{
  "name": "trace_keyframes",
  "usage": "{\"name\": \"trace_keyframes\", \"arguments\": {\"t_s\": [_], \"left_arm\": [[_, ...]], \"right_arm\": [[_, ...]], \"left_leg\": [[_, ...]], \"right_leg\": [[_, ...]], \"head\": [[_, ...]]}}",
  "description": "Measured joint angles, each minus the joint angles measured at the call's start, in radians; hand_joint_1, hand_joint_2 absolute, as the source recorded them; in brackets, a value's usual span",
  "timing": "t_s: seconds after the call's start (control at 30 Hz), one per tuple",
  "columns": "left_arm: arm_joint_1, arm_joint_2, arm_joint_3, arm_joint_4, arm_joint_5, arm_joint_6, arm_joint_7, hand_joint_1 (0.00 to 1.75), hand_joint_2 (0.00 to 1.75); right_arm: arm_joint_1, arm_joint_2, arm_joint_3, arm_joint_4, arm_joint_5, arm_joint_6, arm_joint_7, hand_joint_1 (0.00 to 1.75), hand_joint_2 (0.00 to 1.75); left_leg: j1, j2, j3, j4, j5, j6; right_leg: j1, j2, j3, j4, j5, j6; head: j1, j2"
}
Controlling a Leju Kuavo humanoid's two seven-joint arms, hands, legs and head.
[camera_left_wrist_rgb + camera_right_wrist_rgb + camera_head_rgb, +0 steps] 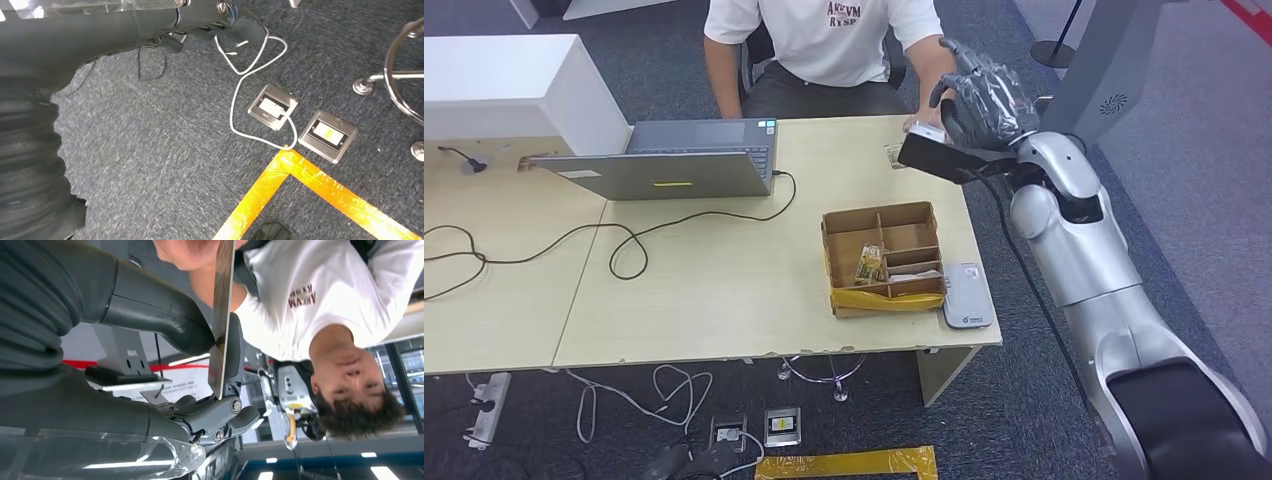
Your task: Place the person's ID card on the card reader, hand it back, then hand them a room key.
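Note:
My right hand (984,95) is raised over the table's far right corner, in front of a seated person (824,30). In the right wrist view the ID card (221,315) shows edge-on, pinched between my thumb (150,315) and a finger (234,355). The person's hand (190,252) grips the card's other end. The grey card reader (967,295) lies flat near the table's front right edge. Beside it stands a cardboard divider box (882,222) with a room key (871,265) in one compartment. My left hand (30,165) hangs above the carpet, and its fingers cannot be made out.
An open laptop (674,160) sits at the back of the table (724,290), with black cables (624,240) trailing left. A white counter block (514,85) stands at the far left. Floor sockets (272,106), a white cord and orange tape (310,185) lie on the carpet.

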Motion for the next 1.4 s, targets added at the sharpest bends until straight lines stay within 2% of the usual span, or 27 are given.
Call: {"name": "trace_keyframes", "arguments": {"t_s": [0.37,0.7,0.73,0.83,0.87,1.2,1.4], "left_arm": [[-0.041,-0.006,-0.044,-0.021,-0.033,-0.046,0.006,0.0,1.75],[-0.028,-0.007,-0.055,-0.024,-0.013,-0.017,0.002,0.0,1.75],[-0.027,-0.007,-0.055,-0.024,-0.013,-0.017,0.001,0.0,1.75],[-0.026,-0.007,-0.06,-0.024,-0.014,-0.017,-0.004,0.0,1.75],[-0.026,-0.007,-0.063,-0.024,-0.015,-0.017,-0.005,0.0,1.75],[-0.029,-0.012,-0.091,-0.024,-0.039,-0.019,-0.007,0.0,1.75],[-0.029,-0.012,-0.104,-0.024,-0.031,-0.005,-0.007,0.0,1.75]], "right_arm": [[-0.183,0.077,0.02,0.326,0.057,-0.06,-0.039,1.75,1.75],[-0.217,0.133,0.045,0.515,0.077,-0.063,-0.031,1.72,1.75],[-0.217,0.136,0.048,0.525,0.077,-0.063,-0.03,1.35,1.75],[-0.218,0.144,0.057,0.558,0.078,-0.064,-0.03,0.07,1.75],[-0.218,0.146,0.058,0.569,0.077,-0.064,-0.03,0.0,1.75],[-0.211,0.147,0.06,0.612,0.046,-0.078,-0.041,0.0,1.75],[-0.195,0.118,0.055,0.62,-0.011,-0.128,-0.032,0.0,1.75]], "left_leg": [[0.0,-0.002,-0.001,0.0,0.0,0.0],[0.0,-0.002,-0.001,0.0,0.0,0.0],[0.0,-0.002,-0.001,0.0,0.0,0.0],[0.0,-0.002,0.0,0.0,0.0,0.0],[0.0,-0.002,0.0,0.0,0.0,0.0],[0.0,-0.001,0.0,0.0,0.0,0.0],[0.0,-0.002,0.0,0.001,0.0,0.0]], "right_leg": [[0.0,-0.001,0.0,0.0,0.0,0.0],[0.0,0.0,0.0,0.0,0.0,0.0],[0.0,0.0,0.0,0.0,0.0,0.0],[0.0,0.0,0.0,0.0,0.0,0.0],[0.0,0.0,0.0,0.0,0.0,0.0],[0.0,0.0,0.0,0.0,0.0,0.0],[0.0,0.0,0.0,0.0,0.0,0.0]], "head": [[0.0,0.0],[0.0,0.0],[0.0,0.0],[0.0,0.0],[0.0,0.0],[0.0,0.0],[0.0,0.0]]}}
